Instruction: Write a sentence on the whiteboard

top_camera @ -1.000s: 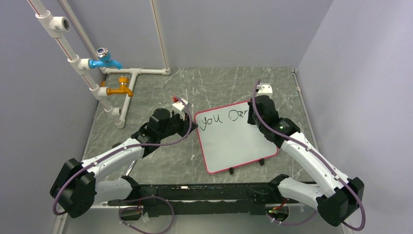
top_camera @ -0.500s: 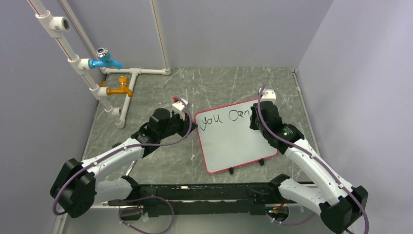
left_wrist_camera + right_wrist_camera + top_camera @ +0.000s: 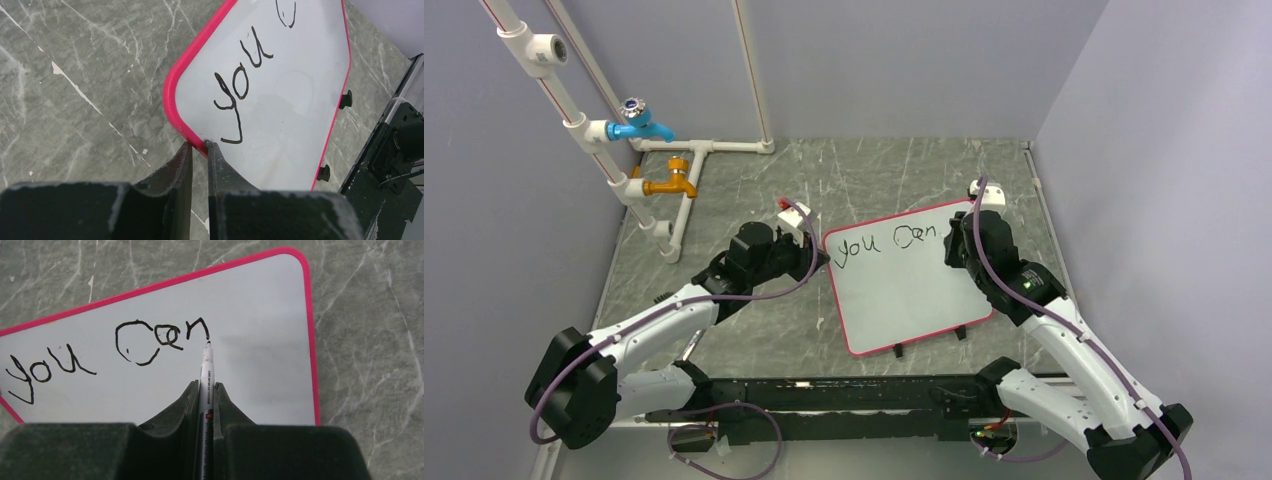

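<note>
The whiteboard (image 3: 904, 285) stands tilted on the marble table, white with a red-pink rim and black feet on its near edge. "you Can" is written along its far edge. My left gripper (image 3: 821, 256) is shut on the board's left rim (image 3: 176, 117), at the corner beside the "y". My right gripper (image 3: 951, 243) is shut on a white marker (image 3: 206, 377). The marker tip (image 3: 208, 343) is just off the board near the end of the "n". The board shows in the right wrist view (image 3: 260, 380) too.
A white pipe frame (image 3: 639, 190) with a blue tap (image 3: 640, 124) and an orange tap (image 3: 672, 183) stands at the back left. Grey walls close in the table. A black rail (image 3: 844, 395) runs along the near edge.
My right gripper has moved right along the far edge of the board with the marker, and the "n" has been added after "Ca". The left arm has not moved.
</note>
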